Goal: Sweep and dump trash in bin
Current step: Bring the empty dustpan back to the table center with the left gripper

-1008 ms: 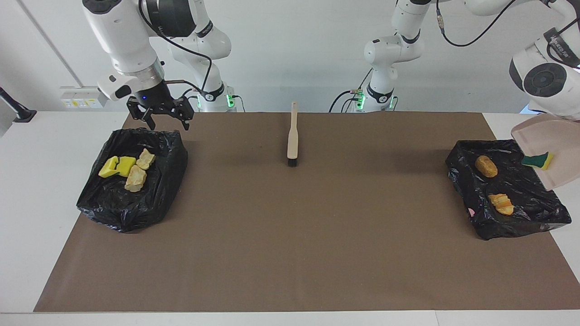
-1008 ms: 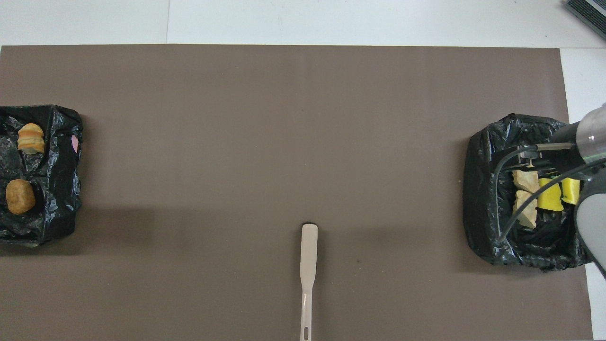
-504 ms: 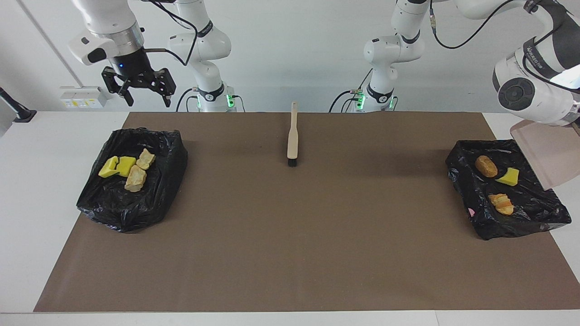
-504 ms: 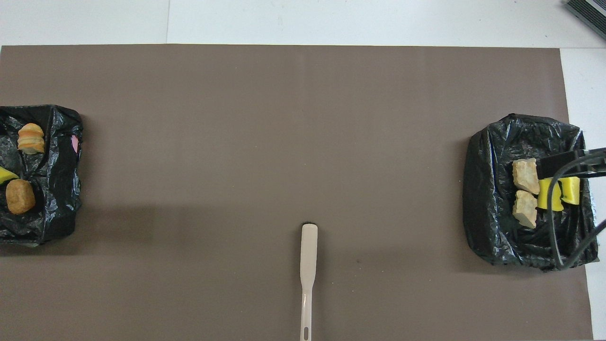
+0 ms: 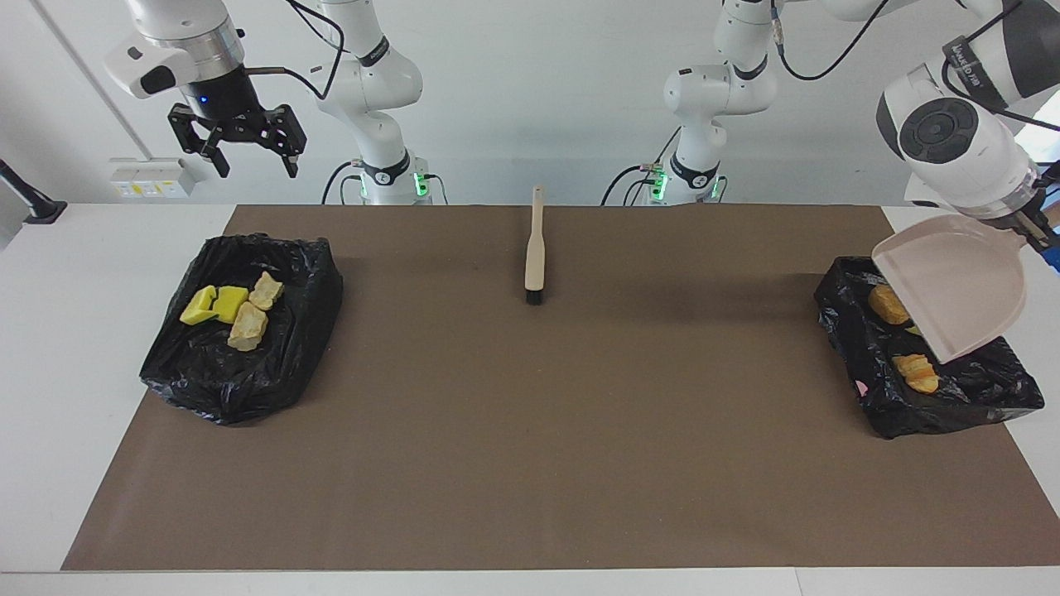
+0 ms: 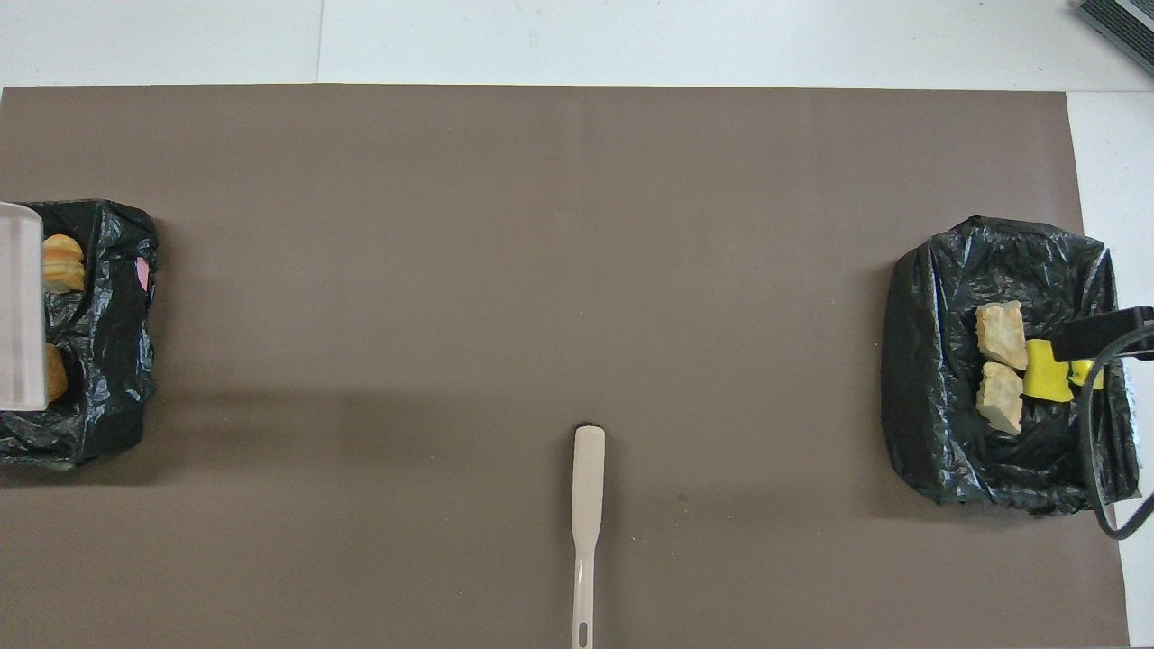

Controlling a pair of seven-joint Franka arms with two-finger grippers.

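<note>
Brush (image 5: 535, 247) lies flat — bristles pointing away from the robots.

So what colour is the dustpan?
Pale pink; the dustpan shows best in the facing view.

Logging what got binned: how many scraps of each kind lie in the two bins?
Sponges: 3, one mostly hidden by the dustpan
Bread chunks: 2
Croquette: 1
Pastry: 1
Total: 7
</note>
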